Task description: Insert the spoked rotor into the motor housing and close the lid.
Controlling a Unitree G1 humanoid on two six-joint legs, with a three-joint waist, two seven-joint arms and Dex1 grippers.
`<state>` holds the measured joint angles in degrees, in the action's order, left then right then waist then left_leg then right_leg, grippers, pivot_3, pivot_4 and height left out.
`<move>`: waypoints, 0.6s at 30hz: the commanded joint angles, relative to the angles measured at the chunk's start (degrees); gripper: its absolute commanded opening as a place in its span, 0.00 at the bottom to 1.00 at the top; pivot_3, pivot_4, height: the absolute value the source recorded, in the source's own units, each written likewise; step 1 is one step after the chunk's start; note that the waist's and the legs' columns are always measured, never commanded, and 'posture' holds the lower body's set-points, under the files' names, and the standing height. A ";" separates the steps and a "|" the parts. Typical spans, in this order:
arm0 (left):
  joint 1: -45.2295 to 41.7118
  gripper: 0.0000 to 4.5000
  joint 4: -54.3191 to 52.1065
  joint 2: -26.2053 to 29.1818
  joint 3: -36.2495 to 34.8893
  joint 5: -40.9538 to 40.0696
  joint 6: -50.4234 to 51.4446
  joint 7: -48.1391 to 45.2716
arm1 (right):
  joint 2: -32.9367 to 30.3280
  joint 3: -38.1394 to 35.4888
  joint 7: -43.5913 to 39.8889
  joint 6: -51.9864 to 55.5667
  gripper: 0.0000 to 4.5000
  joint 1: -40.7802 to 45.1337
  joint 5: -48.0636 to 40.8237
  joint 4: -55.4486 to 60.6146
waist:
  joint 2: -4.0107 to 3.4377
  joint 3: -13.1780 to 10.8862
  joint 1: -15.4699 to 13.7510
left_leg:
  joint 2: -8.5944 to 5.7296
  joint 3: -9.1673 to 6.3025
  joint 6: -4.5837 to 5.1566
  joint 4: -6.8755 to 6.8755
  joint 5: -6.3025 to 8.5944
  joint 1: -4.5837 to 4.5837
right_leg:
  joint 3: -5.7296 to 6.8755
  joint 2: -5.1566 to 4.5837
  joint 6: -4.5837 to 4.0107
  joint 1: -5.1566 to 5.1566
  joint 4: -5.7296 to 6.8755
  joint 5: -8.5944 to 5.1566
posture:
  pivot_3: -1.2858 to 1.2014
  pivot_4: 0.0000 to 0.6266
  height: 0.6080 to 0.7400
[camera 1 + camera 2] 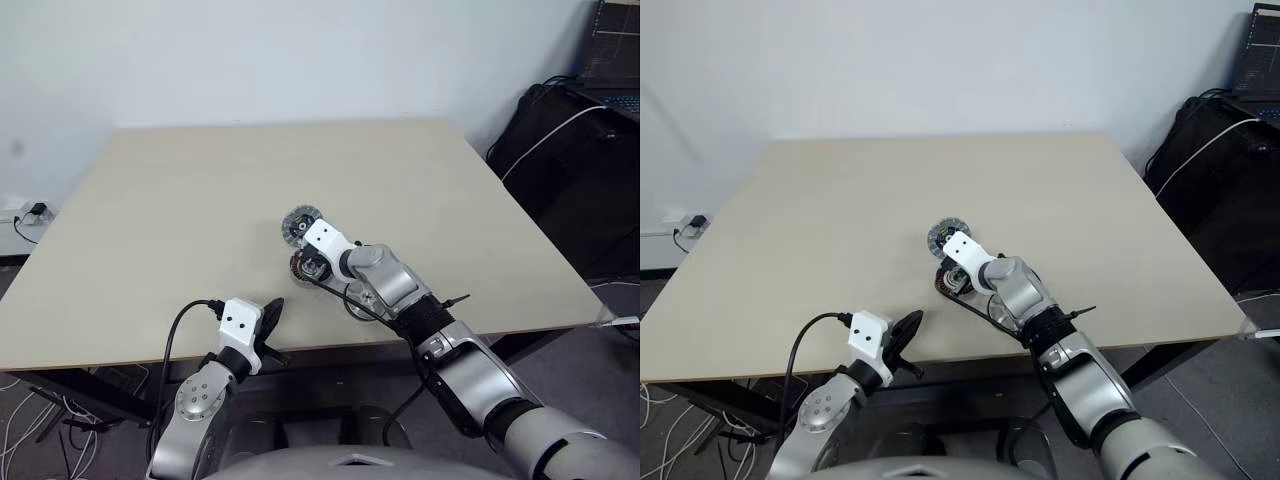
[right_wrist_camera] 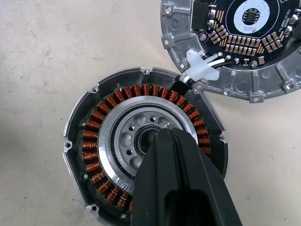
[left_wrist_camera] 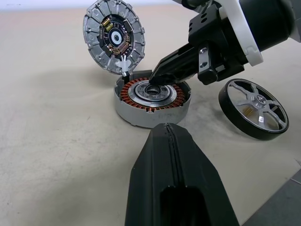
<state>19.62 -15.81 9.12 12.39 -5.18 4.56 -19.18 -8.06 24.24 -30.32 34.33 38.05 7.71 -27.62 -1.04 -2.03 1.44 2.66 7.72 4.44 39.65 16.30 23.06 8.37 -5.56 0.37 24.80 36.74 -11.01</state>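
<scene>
Your left pincer (image 1: 272, 318) is hovering clenched and empty at the bench (image 1: 180, 200) edge. Left wrist view: your right pincer (image 3: 157, 77), clenched, is pressing into the motor housing (image 3: 151, 101) centre; the lid (image 3: 114, 36) is leaning behind, the spoked rotor (image 3: 258, 113) is lying beside. Right wrist view: its tips are covering the hub.

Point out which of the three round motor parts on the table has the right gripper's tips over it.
The motor housing, the cup ringed with copper-brown coils. The shut right gripper points into its centre; the spoked rotor and the lid sit on either side.
</scene>
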 commanded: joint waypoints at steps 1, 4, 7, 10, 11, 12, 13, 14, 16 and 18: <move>-0.74 0.00 -1.90 -0.24 0.43 -0.32 -0.21 0.01 | 0.23 -1.11 0.27 -0.93 0.00 0.90 0.30 0.66 | 0.00 0.00 0.00 | 0.00 0.00 0.00 0.00 0.00 0.00 | 0.00 0.00 0.00 0.00 0.00 0.00 | 0.52 0.00 1.00; -0.77 0.00 -2.11 -0.24 0.49 -0.30 -0.06 0.09 | 0.15 -1.28 0.51 -0.91 0.00 1.04 0.40 -0.08 | 0.00 -0.01 0.00 | 0.00 0.00 0.00 0.00 0.00 0.00 | 0.00 0.00 0.00 0.00 0.00 0.00 | 0.52 0.00 1.00; -0.75 0.00 -2.39 -0.17 0.52 -0.30 0.12 0.13 | -0.04 -1.31 0.49 -1.07 0.00 0.93 0.45 -0.43 | -0.01 -0.02 0.00 | 0.00 0.00 0.00 0.00 0.00 0.00 | 0.00 0.00 -0.01 0.01 -0.01 -0.01 | 0.52 0.00 1.00; -0.78 0.00 -2.56 -0.09 0.53 -0.34 0.27 0.15 | -0.17 -1.24 0.39 -0.96 0.00 0.69 0.50 -0.12 | -0.02 -0.03 -0.02 | 0.00 -0.01 0.00 -0.01 0.00 0.00 | 0.00 -0.01 -0.01 0.01 -0.01 -0.01 | 0.52 0.00 1.00; -0.83 0.00 -2.59 -0.05 0.56 -0.31 0.33 0.14 | -0.22 -1.28 0.39 -0.96 0.00 0.56 0.46 0.21 | -0.02 -0.03 -0.02 | 0.00 -0.01 0.00 -0.01 0.00 0.00 | 0.00 -0.01 -0.01 0.01 -0.01 -0.01 | 0.52 0.00 1.00; -0.89 0.00 -2.61 -0.04 0.57 -0.30 0.38 0.15 | -0.25 -1.40 0.41 -1.04 0.00 0.41 0.36 0.59 | -0.02 -0.03 -0.03 | 0.00 -0.01 0.00 -0.01 0.00 0.00 | 0.00 -0.01 -0.01 0.01 -0.01 -0.01 | 0.52 0.00 1.00; -0.94 0.00 -2.63 -0.05 0.59 -0.30 0.44 0.17 | -0.25 -1.60 0.47 -1.13 0.00 0.28 0.21 1.03 | -0.02 -0.03 -0.03 | 0.00 0.00 0.00 -0.01 0.00 0.00 | 0.00 -0.01 -0.01 0.01 -0.01 -0.01 | 0.52 0.00 1.00; -0.98 0.00 -2.64 -0.02 0.62 -0.27 0.49 0.16 | -0.25 -1.90 0.64 -1.35 0.00 0.10 0.03 1.82 | -0.02 -0.03 -0.05 | 0.00 -0.01 0.00 -0.01 0.00 0.00 | 0.00 -0.01 -0.01 0.01 -0.01 -0.01 | 0.52 0.00 1.00; -1.00 0.00 -2.73 0.01 0.69 -0.26 0.61 0.15 | -0.16 -2.68 0.84 -1.59 0.00 -0.27 -0.56 3.79 | -0.01 -0.05 -0.06 | 0.00 -0.01 0.00 -0.01 0.00 0.00 | 0.00 -0.01 -0.01 0.01 -0.02 -0.01 | 0.52 0.00 1.00; -1.04 0.00 -2.79 0.03 0.74 -0.25 0.80 0.11 | -0.02 -3.41 0.84 -1.55 0.00 -0.64 -1.05 5.75 | -0.03 -0.10 -0.04 | 0.00 0.00 0.00 -0.03 0.00 0.01 | 0.00 -0.02 -0.01 0.02 -0.03 -0.01 | 0.52 0.00 1.00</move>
<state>19.32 -15.85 9.20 12.69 -5.18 5.74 -18.90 -8.27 22.69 -29.82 33.87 36.65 7.37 -25.88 -1.06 -2.13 1.40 2.66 7.72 4.44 39.62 16.30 23.09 8.37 -5.58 0.36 24.85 36.71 -11.02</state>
